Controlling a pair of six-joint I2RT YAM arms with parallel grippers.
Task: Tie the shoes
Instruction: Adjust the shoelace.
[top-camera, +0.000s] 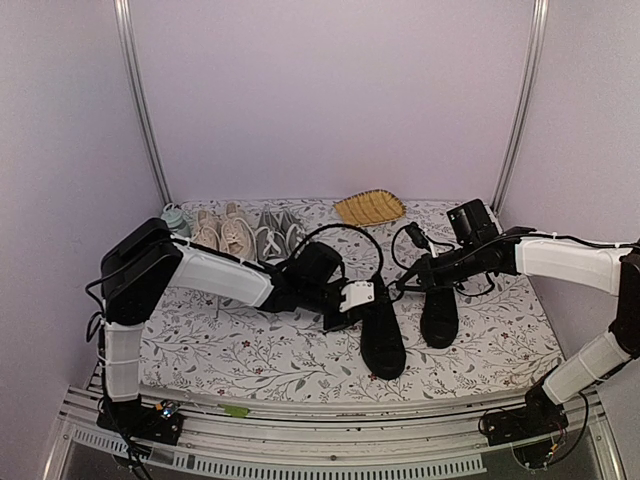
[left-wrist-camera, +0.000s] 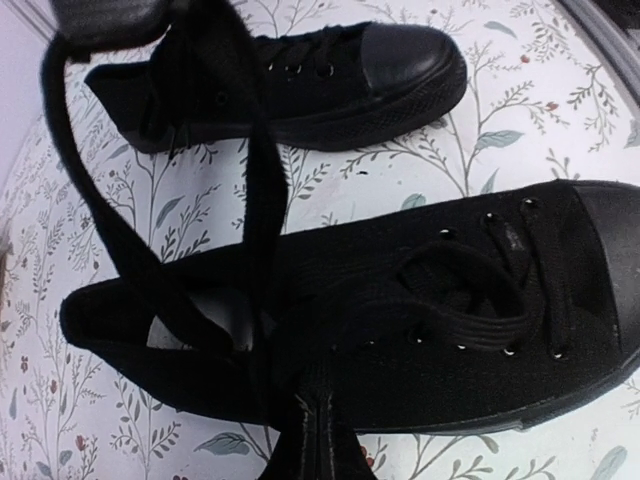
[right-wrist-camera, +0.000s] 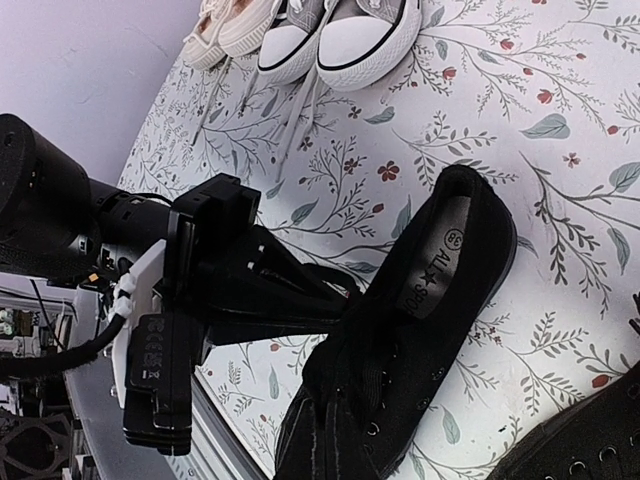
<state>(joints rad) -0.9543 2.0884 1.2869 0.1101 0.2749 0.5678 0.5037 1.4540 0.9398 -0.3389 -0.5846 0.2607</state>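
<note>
The pair of all-black canvas low-top sneakers (top-camera: 383, 340) lies mid-table, side by side, with the long axes running far to near and the toes toward the arms. Under them is a white floral-print cloth (top-camera: 250, 350), and lilac walls (top-camera: 330, 100) stand around. The left gripper (top-camera: 342, 312) and the right gripper (top-camera: 410, 278) are both closed, the left at the laces of one shoe and the right up in the air above the shoes. Whether they pinch a lace, I cannot tell.

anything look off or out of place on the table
Only the black shoes: their laces are undone and stand up in long loose loops instead of lying flat, with strands pinched in the shut left gripper. Nothing looks spilled or damaged.
</note>
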